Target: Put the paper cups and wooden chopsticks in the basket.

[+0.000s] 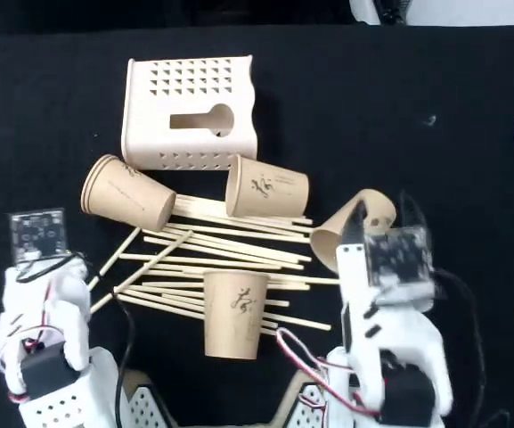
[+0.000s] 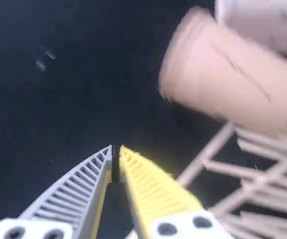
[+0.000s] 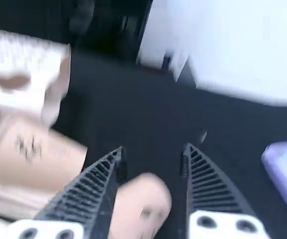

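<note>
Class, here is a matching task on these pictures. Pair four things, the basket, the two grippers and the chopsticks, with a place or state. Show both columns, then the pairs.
1. basket
2. left gripper
3. right gripper
4. chopsticks

A. open, empty
B. scattered flat, crossing one another
C. at the far side of the table
D. shut, empty

Pairs: 1-C, 2-D, 3-A, 4-B.

Open over bare black table [image 1: 399, 116] right of the basket [image 1: 190, 111] and at the far left edge. Blocked on the basket's near side by a left cup [image 1: 127, 193] and a middle cup [image 1: 267, 188], both just beside it. Cluttered nearer the arms with scattered chopsticks [image 1: 221, 259], a third cup [image 1: 234, 314] lying among them.
</note>
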`<state>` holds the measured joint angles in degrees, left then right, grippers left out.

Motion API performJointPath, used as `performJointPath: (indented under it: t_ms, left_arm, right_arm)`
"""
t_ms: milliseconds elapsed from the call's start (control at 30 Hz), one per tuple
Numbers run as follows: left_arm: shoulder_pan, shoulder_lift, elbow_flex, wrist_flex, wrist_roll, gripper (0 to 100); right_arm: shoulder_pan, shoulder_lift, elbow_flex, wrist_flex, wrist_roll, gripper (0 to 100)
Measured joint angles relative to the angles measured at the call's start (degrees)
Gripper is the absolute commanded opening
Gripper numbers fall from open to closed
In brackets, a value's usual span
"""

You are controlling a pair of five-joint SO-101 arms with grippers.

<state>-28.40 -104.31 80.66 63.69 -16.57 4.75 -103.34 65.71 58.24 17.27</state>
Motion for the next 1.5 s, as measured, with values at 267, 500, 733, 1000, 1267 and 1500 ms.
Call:
performJointPath:
  t_ms: [267, 500, 733, 1000, 1267, 1500]
  left_arm:
    - [-1.76, -0.44, -5.63, -12.84, 7.03, 25]
    - [1.85, 4.84, -5.98, -17.58, 7.65, 25]
    - [3.87, 28.84, -17.14, -16.70, 9.41, 25]
    - [2.02, 57.76, -30.07, -5.54, 10.37, 24]
    - [-4.92, 59.34, -22.95, -12.84, 10.29, 24]
    - [-5.01, 59.43, -16.35, -18.73, 10.29, 24]
  right_arm:
    - [-3.78, 16.70, -18.99, -1.23, -3.96, 20.2]
    - [-13.19, 50.99, -43.69, 7.82, -15.30, 20.1]
    - [-18.02, 85.63, -66.90, 13.89, -18.11, 20.5]
    - [-21.27, 114.99, -87.03, 16.62, -22.51, 35.3]
    - [-25.67, 135.56, -103.47, 16.62, -23.65, 23.2]
    - [-28.48, 144.53, -113.05, 17.93, -23.74, 31.2]
